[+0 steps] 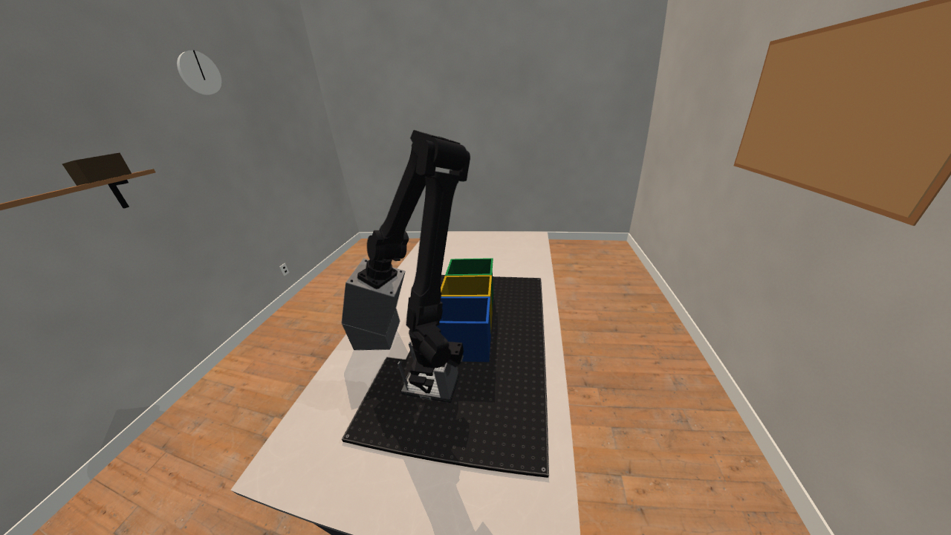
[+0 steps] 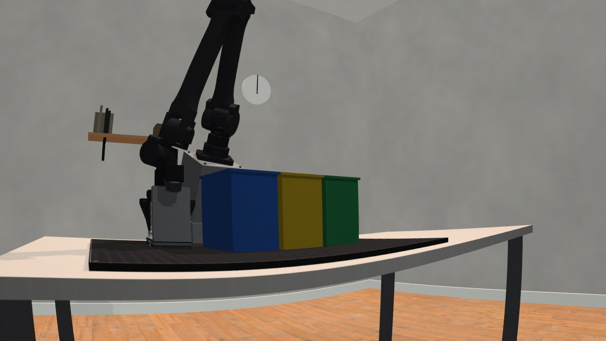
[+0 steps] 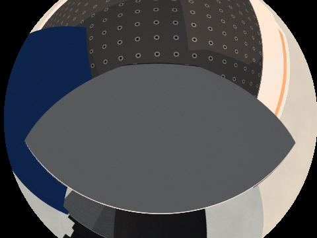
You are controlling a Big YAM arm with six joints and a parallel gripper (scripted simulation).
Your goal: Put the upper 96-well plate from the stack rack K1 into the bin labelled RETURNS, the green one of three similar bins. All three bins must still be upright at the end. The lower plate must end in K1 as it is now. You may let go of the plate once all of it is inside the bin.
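The grey stack rack K1 [image 1: 429, 382] stands on the black perforated baseplate [image 1: 465, 412], just in front of the blue bin. My gripper [image 1: 420, 381] is open and lowered into the rack from above, with its fingers spread to either side of the plates. A white edge of a 96-well plate [image 1: 418, 394] shows under it. In the side view the rack's grey wall [image 2: 171, 216] hides the plates and most of the fingers. The wrist view is blocked by a flat grey surface [image 3: 158, 139]. The green bin [image 1: 469, 267] stands upright at the far end of the row.
The blue bin [image 1: 465, 325], the yellow bin [image 1: 466, 286] and the green bin [image 2: 340, 210] stand upright side by side in one row. The arm's grey base block [image 1: 370, 312] is left of the rack. The blue bin's wall is close beside the rack [image 2: 220, 210].
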